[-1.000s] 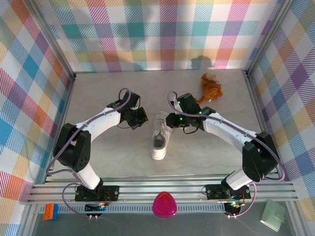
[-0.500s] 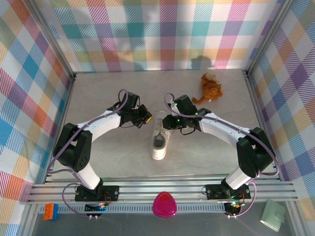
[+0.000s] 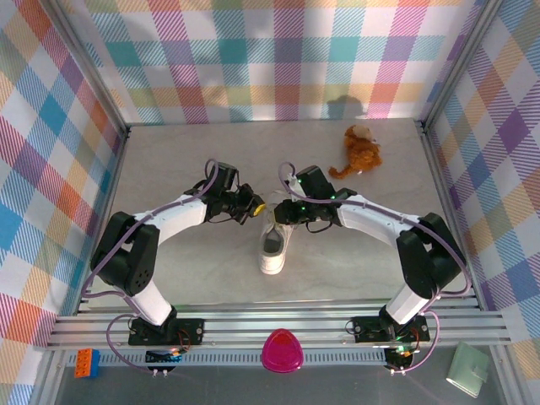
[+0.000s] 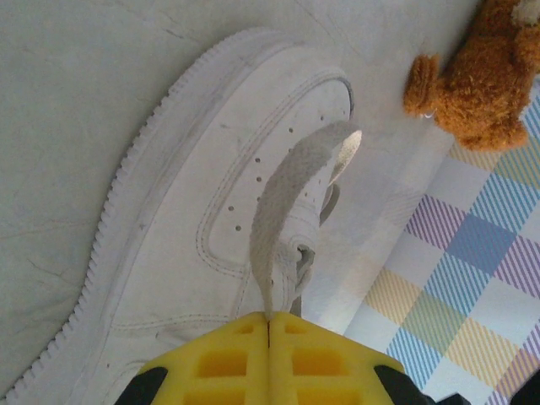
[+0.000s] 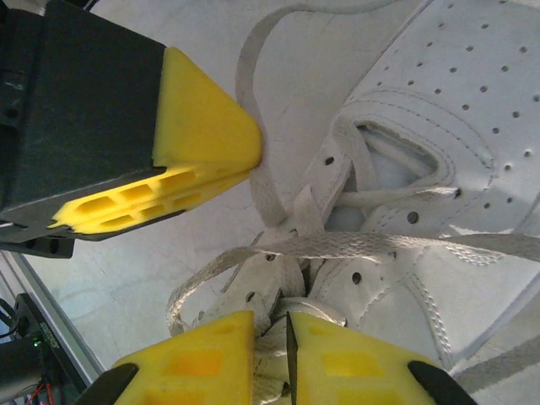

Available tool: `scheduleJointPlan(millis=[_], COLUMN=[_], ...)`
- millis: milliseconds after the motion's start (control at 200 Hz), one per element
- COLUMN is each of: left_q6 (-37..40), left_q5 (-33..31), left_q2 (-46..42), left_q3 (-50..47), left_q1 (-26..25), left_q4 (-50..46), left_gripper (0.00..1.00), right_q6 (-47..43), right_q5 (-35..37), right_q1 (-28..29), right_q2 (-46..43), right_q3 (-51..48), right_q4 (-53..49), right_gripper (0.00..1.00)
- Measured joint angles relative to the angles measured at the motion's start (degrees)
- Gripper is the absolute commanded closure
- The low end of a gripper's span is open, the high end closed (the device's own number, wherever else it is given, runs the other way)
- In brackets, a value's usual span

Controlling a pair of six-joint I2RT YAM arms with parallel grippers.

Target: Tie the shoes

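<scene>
Beside sneaker (image 3: 272, 245), left jaws pinch lace strand (image 4: 283, 194); right jaws part open over laces (image 5: 278, 308)

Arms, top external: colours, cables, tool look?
Left arm and right arm: white curved shells, black joints, lilac-grey cables looping off the wrists, green LEDs on right wrist. Left tool, right tool: black body, yellow latticed fingers.

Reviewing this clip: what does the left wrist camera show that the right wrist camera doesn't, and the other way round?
Left wrist: the plush toy past the toe of the sneaker, and the plaid wall.
Right wrist: the eyelets and crossed laces up close, with the right pincer nearly closed over them; whether it grips them is unclear.
Both: the sneaker, and the left pincer shut on a lace.
</scene>
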Motion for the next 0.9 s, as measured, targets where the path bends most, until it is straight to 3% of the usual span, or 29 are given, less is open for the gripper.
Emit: scheduleJointPlan(millis=[475,900], left_q6=[0.02,5.16], left_q5=[3.96,4.42], left_q2=[-1.31,-1.31], left_q3=[-1.05,-1.03], left_q1=[0.07,2.58], left_q4=[0.59,-4.24], left_gripper=[1.00,1.00], right_q6=[-1.01,-5.22], right_q5=[-3.06,-0.55], right_q1=[0.33,0.37], right_q2=[2.38,2.51], right_q3=[0.85,4.35], right_q4=[2.91,-4.46], right_gripper=[0.74,0.71])
